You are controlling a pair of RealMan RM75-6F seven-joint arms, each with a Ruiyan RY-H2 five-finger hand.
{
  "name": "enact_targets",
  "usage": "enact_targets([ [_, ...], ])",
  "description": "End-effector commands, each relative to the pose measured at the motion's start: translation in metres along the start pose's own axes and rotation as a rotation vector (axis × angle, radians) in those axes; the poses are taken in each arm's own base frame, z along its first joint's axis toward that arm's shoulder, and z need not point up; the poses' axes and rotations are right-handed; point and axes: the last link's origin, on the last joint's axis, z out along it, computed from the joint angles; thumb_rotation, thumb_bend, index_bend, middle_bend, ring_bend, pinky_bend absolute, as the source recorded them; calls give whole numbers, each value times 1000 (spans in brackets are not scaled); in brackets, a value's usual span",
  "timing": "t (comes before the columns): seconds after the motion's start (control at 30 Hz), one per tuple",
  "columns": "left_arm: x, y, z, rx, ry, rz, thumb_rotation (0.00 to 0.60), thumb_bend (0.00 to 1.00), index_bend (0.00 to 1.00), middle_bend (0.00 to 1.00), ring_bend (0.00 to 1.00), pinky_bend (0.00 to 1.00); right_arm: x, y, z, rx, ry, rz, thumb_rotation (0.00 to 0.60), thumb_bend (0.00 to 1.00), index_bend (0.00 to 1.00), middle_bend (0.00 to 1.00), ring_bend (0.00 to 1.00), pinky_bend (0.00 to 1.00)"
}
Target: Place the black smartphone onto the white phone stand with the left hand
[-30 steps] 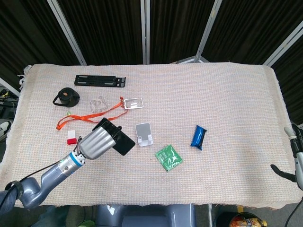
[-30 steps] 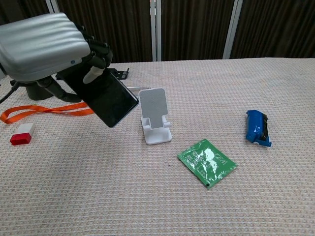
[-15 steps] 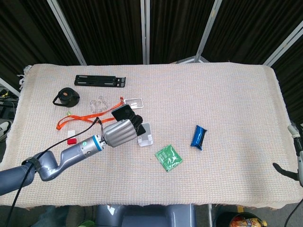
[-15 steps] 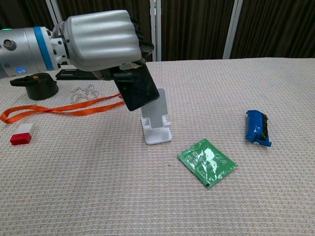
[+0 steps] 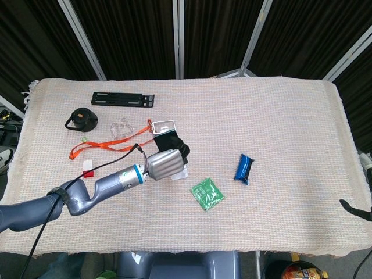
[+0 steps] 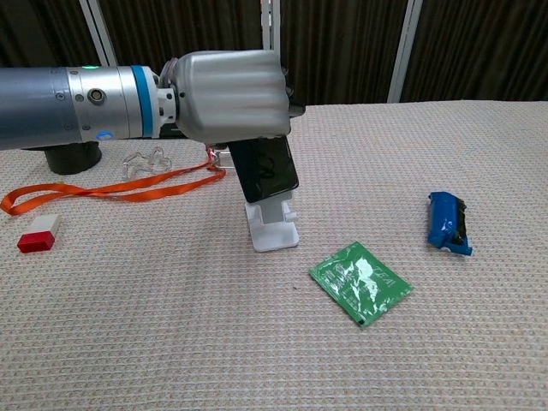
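My left hand (image 5: 165, 163) (image 6: 227, 94) grips the black smartphone (image 6: 267, 171) (image 5: 168, 141) by its upper part. The phone hangs nearly upright, tilted slightly, directly in front of the back plate of the white phone stand (image 6: 272, 231). Its lower edge is just above the stand's lip; I cannot tell whether it touches. In the head view the hand covers most of the stand (image 5: 182, 172). Only a dark sliver of my right hand (image 5: 356, 207) shows at the right edge of the head view.
A green packet (image 6: 360, 281) lies right of the stand and a blue packet (image 6: 448, 223) further right. To the left are an orange lanyard (image 6: 86, 193), a red-and-white block (image 6: 38, 233), clear glasses (image 6: 150, 161) and a black cap (image 5: 81, 119). A black bracket (image 5: 123, 100) lies at the back.
My left hand has carried the phone rightward from beside the stand to right over it. The phone has turned from a slanted pose to nearly upright.
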Motion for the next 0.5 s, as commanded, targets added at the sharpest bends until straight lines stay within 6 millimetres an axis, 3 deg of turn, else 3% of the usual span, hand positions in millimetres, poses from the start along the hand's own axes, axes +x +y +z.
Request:
enact_targets([
  [0.03, 0, 5, 3, -14, -2, 2, 600, 0, 642, 419, 457, 446, 0, 0, 0, -1, 0, 1, 600, 0, 0, 0, 0, 0],
  [0.5, 0, 16, 11, -33, 1, 3, 600, 0, 636, 418, 457, 444, 2, 2, 1, -5, 3, 6, 600, 0, 0, 0, 0, 0],
])
